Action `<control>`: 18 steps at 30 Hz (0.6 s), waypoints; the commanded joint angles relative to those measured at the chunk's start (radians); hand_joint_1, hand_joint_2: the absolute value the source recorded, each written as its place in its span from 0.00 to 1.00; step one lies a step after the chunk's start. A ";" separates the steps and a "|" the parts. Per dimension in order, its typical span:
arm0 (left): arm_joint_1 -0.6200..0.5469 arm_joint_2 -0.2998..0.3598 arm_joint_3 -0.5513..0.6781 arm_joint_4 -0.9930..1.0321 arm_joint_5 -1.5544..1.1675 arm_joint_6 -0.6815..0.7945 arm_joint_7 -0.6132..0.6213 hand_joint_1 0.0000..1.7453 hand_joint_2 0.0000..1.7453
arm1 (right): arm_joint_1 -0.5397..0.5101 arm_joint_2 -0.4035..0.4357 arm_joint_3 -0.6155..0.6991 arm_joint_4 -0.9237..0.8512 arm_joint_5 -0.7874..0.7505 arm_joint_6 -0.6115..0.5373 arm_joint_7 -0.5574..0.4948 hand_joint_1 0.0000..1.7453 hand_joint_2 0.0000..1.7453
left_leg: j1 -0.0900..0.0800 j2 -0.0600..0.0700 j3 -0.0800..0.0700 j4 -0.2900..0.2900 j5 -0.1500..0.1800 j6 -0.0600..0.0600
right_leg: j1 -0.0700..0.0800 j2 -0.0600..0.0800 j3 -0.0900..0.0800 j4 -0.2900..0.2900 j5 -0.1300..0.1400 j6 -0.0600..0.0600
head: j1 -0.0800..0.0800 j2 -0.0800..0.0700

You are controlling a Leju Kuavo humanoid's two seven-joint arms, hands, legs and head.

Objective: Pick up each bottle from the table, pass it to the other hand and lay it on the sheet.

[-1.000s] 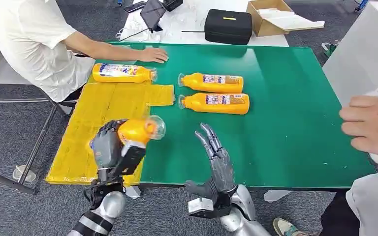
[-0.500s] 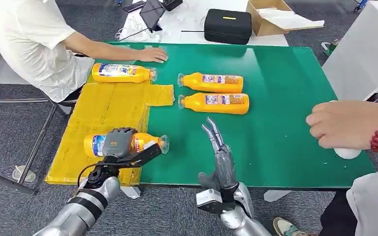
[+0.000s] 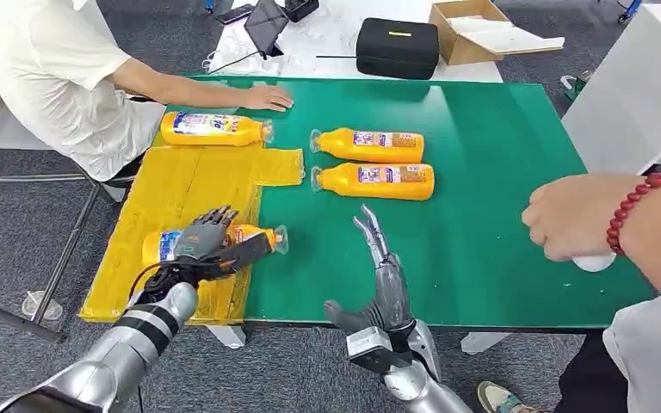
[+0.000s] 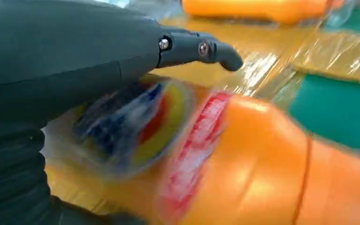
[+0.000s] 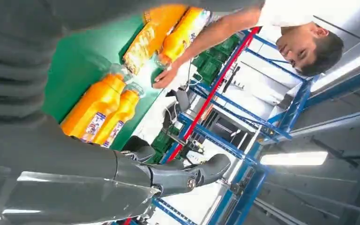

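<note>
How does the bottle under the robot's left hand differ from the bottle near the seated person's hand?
The near bottle lies at the yellow sheet's near end, the far bottle at its far end. The left hand rests over the near bottle; nothing touches the far bottle, which lies apart from the person's hand. Both are orange, on their sides, caps pointing right.

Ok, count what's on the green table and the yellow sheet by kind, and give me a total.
Orange bottles on the yellow sheet: 2
Orange bottles on the green table: 2
Total: 4 bottles
</note>
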State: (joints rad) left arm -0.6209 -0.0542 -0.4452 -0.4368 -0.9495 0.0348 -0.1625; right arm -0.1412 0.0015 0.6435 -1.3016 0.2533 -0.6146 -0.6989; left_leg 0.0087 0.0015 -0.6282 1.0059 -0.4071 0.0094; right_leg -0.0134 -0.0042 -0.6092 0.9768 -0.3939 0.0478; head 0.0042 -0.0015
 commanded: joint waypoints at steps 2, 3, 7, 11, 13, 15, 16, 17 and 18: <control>-0.017 0.047 0.044 0.114 0.032 -0.105 -0.020 0.00 1.00 | -0.021 -0.010 0.019 0.018 -0.029 0.021 0.001 0.00 1.00 | 0.000 0.004 0.003 -0.001 -0.001 0.000 | 0.000 0.004 0.002 0.000 0.000 -0.001 | 0.000 0.000; -0.017 0.047 0.044 0.114 0.032 -0.105 -0.020 0.00 1.00 | -0.021 -0.010 0.019 0.018 -0.029 0.021 0.001 0.00 1.00 | 0.000 0.004 0.004 -0.001 -0.001 0.000 | 0.000 0.004 0.002 0.000 0.000 -0.001 | 0.000 0.000; -0.003 0.051 0.101 0.114 0.105 -0.161 -0.056 0.00 1.00 | -0.023 -0.007 0.030 0.029 -0.028 0.025 0.001 0.00 1.00 | 0.000 0.004 0.006 -0.001 -0.001 0.000 | 0.000 0.004 0.004 -0.001 0.000 -0.002 | 0.000 0.000; 0.011 0.067 0.092 0.105 0.114 -0.169 -0.101 0.00 1.00 | -0.030 -0.001 0.031 0.044 -0.051 0.015 0.001 0.00 1.00 | 0.000 0.008 0.008 -0.002 -0.002 -0.001 | 0.001 0.007 0.005 -0.001 0.000 -0.002 | 0.000 0.000; 0.012 0.054 0.087 0.084 0.114 -0.121 -0.120 0.00 1.00 | -0.032 -0.002 0.029 0.056 -0.045 0.016 0.001 0.00 1.00 | 0.000 0.006 0.008 -0.002 -0.002 -0.001 | 0.000 0.006 0.005 -0.001 0.000 -0.002 | 0.000 0.000; 0.013 0.037 0.084 0.057 0.115 -0.083 -0.140 0.00 1.00 | -0.029 -0.004 0.025 0.053 -0.049 0.018 0.001 0.00 1.00 | 0.000 0.006 0.008 -0.002 -0.002 -0.001 | 0.001 0.006 0.005 -0.001 0.000 -0.002 | 0.000 0.000; 0.013 0.037 0.084 0.057 0.115 -0.083 -0.140 0.00 1.00 | -0.029 -0.004 0.025 0.053 -0.049 0.018 0.001 0.00 1.00 | 0.000 0.004 0.007 -0.002 -0.001 0.000 | 0.000 0.004 0.005 0.000 0.000 -0.002 | 0.000 0.000; 0.013 0.037 0.084 0.057 0.115 -0.083 -0.140 0.00 1.00 | -0.029 -0.004 0.025 0.053 -0.049 0.018 0.001 0.00 1.00 | 0.000 0.003 0.007 -0.001 -0.001 -0.001 | 0.000 0.003 0.004 0.000 0.000 -0.001 | 0.000 0.000; 0.026 0.022 0.080 0.020 0.111 -0.024 -0.154 0.00 1.00 | -0.015 -0.009 0.019 0.043 -0.049 0.019 0.001 0.00 1.00 | 0.000 0.003 0.006 -0.001 -0.001 -0.001 | 0.000 0.002 0.003 0.001 0.000 -0.001 | 0.000 0.000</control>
State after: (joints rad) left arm -0.6466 -0.0198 -0.3841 -0.4089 -0.8393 -0.0729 -0.2918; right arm -0.1404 0.0027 0.6535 -1.3012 0.2106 -0.5970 -0.6989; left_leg 0.0086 0.0025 -0.6243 1.0055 -0.4073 0.0087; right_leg -0.0133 -0.0039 -0.6071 0.9781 -0.3941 0.0475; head 0.0042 -0.0015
